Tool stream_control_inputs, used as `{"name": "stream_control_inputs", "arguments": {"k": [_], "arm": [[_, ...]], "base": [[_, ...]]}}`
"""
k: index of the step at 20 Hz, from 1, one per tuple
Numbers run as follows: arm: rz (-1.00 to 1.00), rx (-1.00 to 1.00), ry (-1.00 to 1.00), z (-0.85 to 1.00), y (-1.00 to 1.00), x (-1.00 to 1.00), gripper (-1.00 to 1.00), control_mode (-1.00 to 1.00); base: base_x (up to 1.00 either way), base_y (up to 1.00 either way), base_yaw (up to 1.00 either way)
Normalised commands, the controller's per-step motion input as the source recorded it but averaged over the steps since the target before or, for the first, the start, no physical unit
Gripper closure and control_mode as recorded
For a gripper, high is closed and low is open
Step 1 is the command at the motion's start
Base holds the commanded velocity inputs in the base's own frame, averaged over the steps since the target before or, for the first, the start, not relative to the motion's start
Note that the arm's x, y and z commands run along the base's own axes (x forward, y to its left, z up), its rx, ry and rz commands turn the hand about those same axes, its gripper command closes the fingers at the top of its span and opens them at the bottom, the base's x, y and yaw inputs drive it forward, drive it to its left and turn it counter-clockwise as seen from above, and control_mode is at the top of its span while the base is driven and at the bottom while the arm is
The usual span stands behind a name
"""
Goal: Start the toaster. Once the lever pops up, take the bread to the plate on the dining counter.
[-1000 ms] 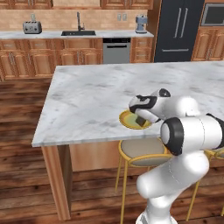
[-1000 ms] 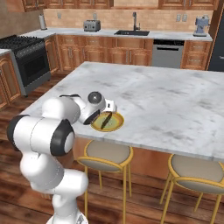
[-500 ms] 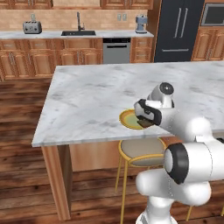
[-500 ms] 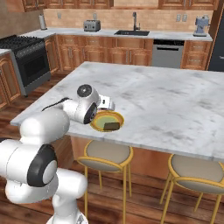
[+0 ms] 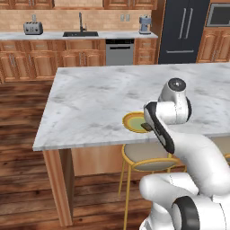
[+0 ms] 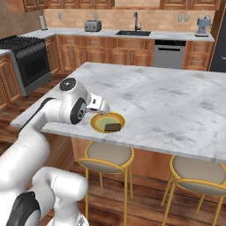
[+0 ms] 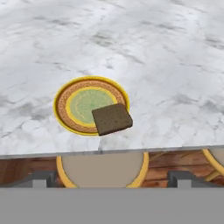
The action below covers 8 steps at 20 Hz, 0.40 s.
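Resting flat — bread (image 7: pixel 112 118) on plate (image 7: pixel 72 105)

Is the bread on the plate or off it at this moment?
On it. The bread lies flat on the plate, overhanging the rim nearest the dining counter edge. No tool touches it.

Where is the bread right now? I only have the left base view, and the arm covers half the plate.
Observer: The bread lies flat on the plate, on the side nearest the counter edge, overhanging the rim a little.
Operator: Is the gripper holding it?
Observer: No. In the hand view the gripper is open, its fingertips wide apart and off the slice.
Operator: What sits below that edge?
Observer: A round stool seat, directly under the plate's edge of the dining counter.
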Motion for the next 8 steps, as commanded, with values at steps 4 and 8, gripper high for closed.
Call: {"name": "stream_control_inputs", "arguments": {"k": [4,8], "arm": [[-0.07,0.0,0.0,0.41,-0.04,-0.78,-1.0,-1.0],[-0.01,0.03,0.0,0.25,-0.08,-0.77,-1.0,-1.0]], "base": [[0.0,0.0,0.0],[0.0,0.0,0.0]]}}
